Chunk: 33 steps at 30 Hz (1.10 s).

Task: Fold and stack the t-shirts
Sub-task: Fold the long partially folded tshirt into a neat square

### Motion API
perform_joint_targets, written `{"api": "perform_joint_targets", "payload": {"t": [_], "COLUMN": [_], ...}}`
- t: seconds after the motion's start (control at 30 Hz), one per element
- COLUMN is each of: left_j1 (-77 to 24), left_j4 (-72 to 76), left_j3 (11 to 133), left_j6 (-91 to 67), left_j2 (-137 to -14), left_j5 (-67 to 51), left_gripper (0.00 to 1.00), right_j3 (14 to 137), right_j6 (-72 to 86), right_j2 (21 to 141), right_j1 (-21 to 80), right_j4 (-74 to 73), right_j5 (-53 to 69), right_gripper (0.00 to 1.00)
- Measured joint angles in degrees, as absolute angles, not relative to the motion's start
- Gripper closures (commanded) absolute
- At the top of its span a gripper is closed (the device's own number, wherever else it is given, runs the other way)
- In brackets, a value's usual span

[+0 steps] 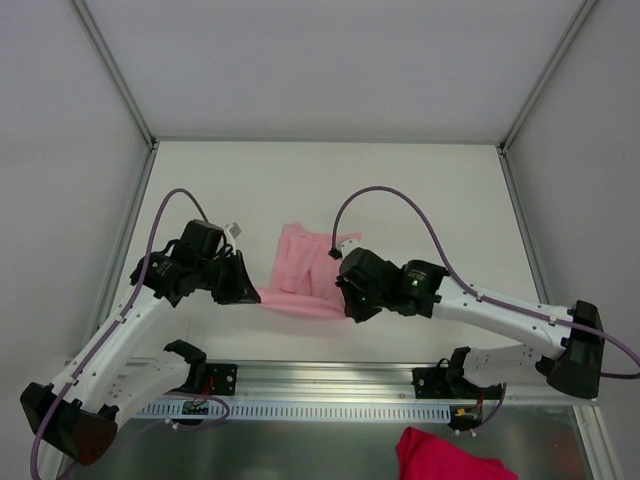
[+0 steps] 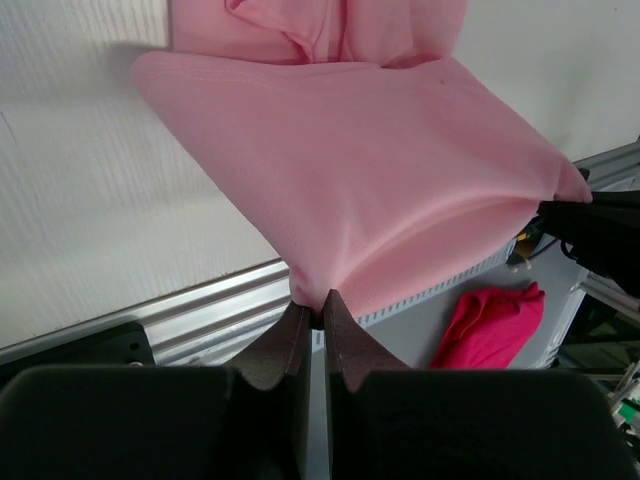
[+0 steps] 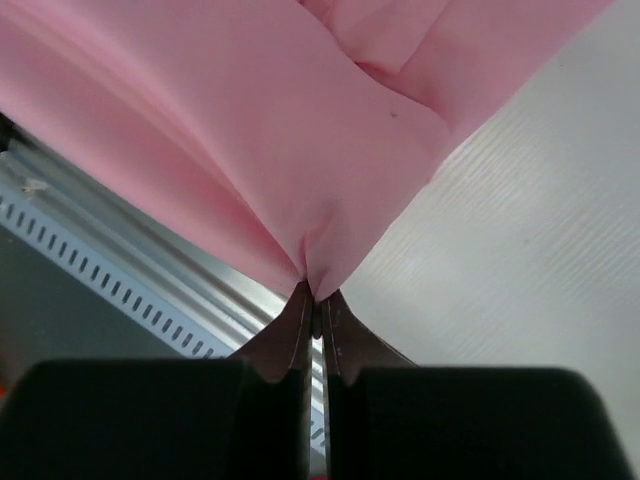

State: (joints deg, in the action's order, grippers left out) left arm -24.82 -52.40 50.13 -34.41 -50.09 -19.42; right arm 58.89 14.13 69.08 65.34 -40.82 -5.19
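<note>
While the pale-pink t-shirt (image 1: 298,265) is stretching taut near the front edge of the white bench (image 1: 420,190), its far part is bunching on the surface. The left end effector (image 2: 312,308) is pinching one corner of the fabric and the right end effector (image 3: 314,296) is pinching the other. Pale grey panels (image 1: 50,150) are enclosing the bench on three sides — a metal rail (image 1: 330,385) is running along the front, with a magenta cloth (image 1: 452,458) lying past it, nearer the camera.
</note>
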Motion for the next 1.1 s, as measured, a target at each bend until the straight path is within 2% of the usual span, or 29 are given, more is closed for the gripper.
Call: {"api": "perform_joint_targets", "payload": {"t": [0.27,1.1], "left_j1": [-24.8,-24.8], "left_j4": [-46.7,-37.5], "left_j3": [51.1,63.4], "left_j6": [-35.8,-33.6], "left_j2": [-56.3,-76.0], "left_j5": [-18.0,-14.5], "left_gripper": [1.00,1.00], "right_j3": [61.6,66.8], "right_j6": [9.6,1.4], "right_j2": [76.7,77.0], "right_j1": [65.3,58.9], "right_j4": [-40.7,-40.1], "right_j5": [-10.3,-19.3], "right_gripper": [0.99,0.99]}}
